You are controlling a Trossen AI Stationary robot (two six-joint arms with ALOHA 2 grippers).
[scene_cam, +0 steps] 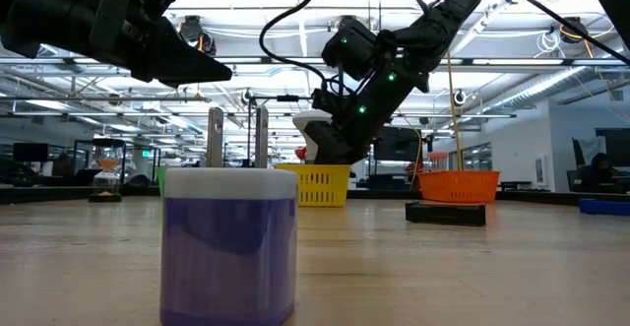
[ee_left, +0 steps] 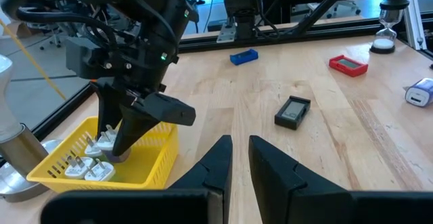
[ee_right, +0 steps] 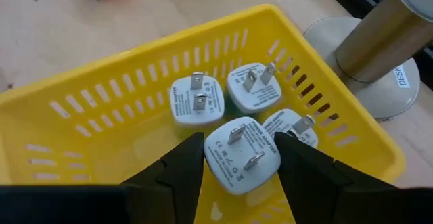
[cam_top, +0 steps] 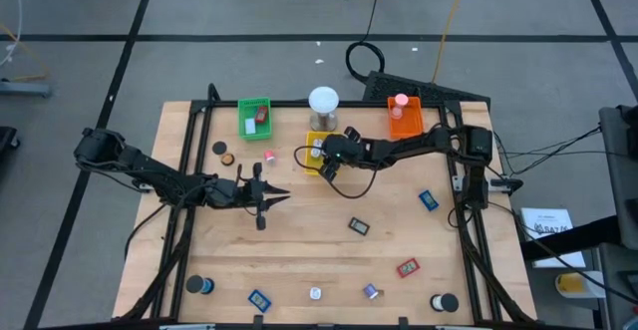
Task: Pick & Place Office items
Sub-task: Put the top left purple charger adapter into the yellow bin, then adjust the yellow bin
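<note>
My right gripper point(ee_right: 240, 166) reaches down into the yellow tray point(ee_right: 122, 109) at the table's far middle, part open around a white plug adapter point(ee_right: 242, 153). Three more white adapters point(ee_right: 196, 101) lie on the tray's floor. My left gripper point(ee_left: 240, 158) hovers left of centre point(cam_top: 281, 196), pointing toward the tray, shut but for a slim gap, with nothing in it. Office items lie loose on the table: a dark piece point(cam_top: 358, 225), a blue piece point(cam_top: 428, 199) and a red piece point(cam_top: 407, 267). My right gripper has the white adapter between its two fingers, not yet gripped, its prong face up. The fingers point(ee_left: 122, 139) slant down into the tray from the table's right. The adapter sits low in the tray over the others; whether it rests on them I cannot tell.
A green tray point(cam_top: 255, 116) and an orange tray point(cam_top: 405, 119) flank the white-domed cylinder point(cam_top: 323, 101) at the far edge. Black rolls point(cam_top: 202, 285) point(cam_top: 445, 302), a blue piece point(cam_top: 259, 298) and a purple-and-white item point(scene_cam: 228, 242) sit along the near edge.
</note>
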